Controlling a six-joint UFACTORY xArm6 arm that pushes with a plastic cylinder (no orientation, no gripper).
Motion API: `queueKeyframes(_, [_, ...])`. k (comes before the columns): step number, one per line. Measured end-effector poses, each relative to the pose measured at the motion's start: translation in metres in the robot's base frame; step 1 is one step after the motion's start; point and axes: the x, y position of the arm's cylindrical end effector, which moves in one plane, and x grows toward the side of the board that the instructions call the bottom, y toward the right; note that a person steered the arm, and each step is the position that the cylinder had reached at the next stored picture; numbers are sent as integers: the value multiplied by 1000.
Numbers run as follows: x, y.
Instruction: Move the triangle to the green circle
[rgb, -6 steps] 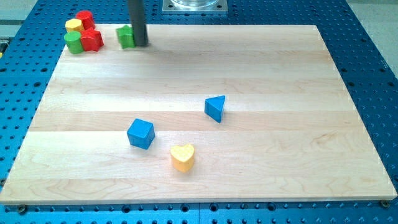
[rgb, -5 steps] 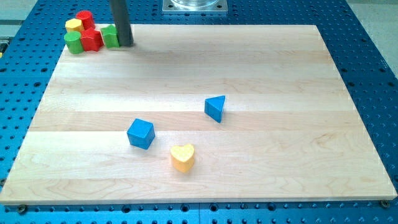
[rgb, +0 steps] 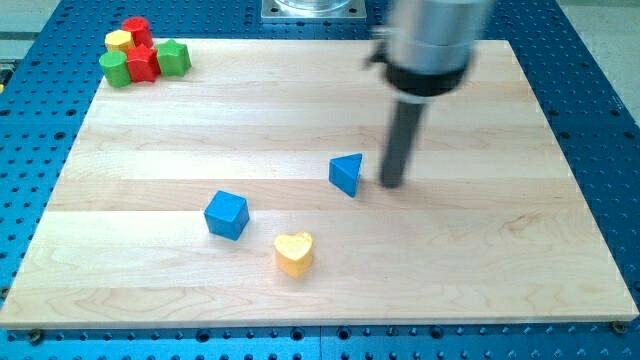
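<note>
My tip (rgb: 392, 185) stood on the wooden worktop (rgb: 480, 250) just to the view's right of the blue triangle (rgb: 347, 173), close beside it; whether the two touched could not be made out. The arm carried no hand, only the dark rod, whose upper part ran into a blurred grey housing cut off by the view's top edge.

The blue triangle lay near the middle of the worktop. Towards the view's bottom left of it sat the blue cube (rgb: 226, 214), and below that, nearer the view's bottom, the yellow heart (rgb: 294, 253); all three stood apart from one another.

The green circle (rgb: 114, 68) lay far off in the view's top left corner, well apart from the triangle. It was packed into a tight cluster with a yellow block (rgb: 120, 41), a red block (rgb: 137, 30) behind, a second red block (rgb: 143, 64) and a green block (rgb: 174, 57) at the cluster's right. Their shapes were too small and crowded to tell.
</note>
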Motion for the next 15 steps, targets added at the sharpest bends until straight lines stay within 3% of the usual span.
queueKeyframes(1, [-6,-133])
queueKeyframes(2, [22,-84])
queueKeyframes(3, [43,-98])
queueKeyframes(5, [45,-171])
queueKeyframes(8, [-87,-231])
queueKeyframes(9, [-83,-261])
queueKeyframes(11, [-130,-317])
queueKeyframes(13, [-88,-269])
queueKeyframes(15, [-143,-286])
